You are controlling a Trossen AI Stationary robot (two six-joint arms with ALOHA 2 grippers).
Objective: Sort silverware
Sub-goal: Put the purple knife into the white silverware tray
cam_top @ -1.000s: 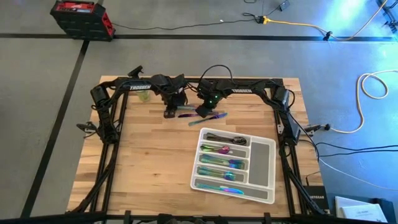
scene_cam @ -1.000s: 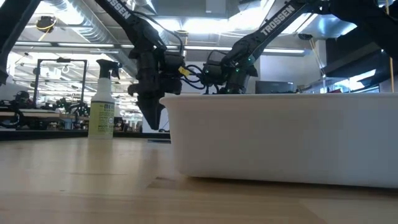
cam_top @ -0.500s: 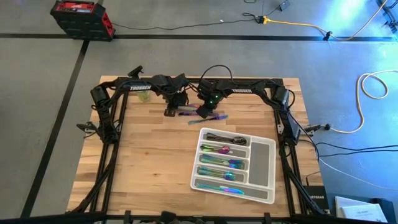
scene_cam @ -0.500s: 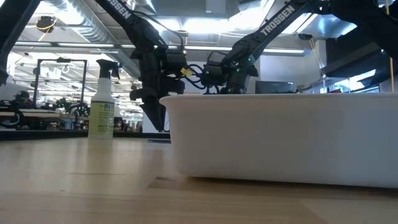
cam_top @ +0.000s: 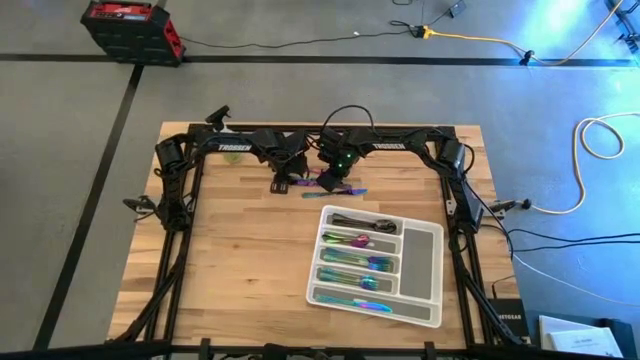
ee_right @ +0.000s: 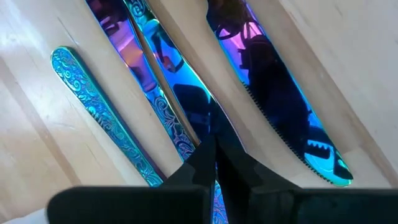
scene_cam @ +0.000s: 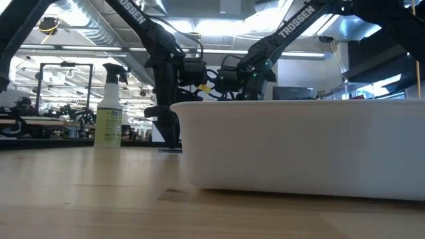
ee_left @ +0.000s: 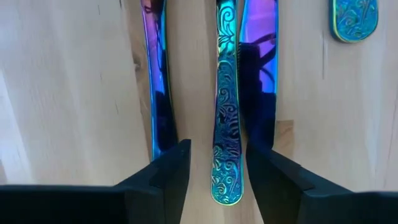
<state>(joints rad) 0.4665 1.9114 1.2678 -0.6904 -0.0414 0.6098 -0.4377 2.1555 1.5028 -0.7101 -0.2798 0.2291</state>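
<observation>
Your left gripper (ee_left: 216, 171) is straddling a patterned handle (ee_left: 225, 106), fingers spread. Right gripper (ee_right: 214, 163) is pressing shut btwn knives (ee_right: 273, 87) near desk (cam_top: 250, 260) far edge.

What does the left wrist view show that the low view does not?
Only the left wrist view: the left gripper open, its fingers either side of an iridescent engraved handle lying on the table. Only the low view: the spray bottle and the white tray wall, which hides the silverware. Both: the left gripper low at the wooden table.
</observation>
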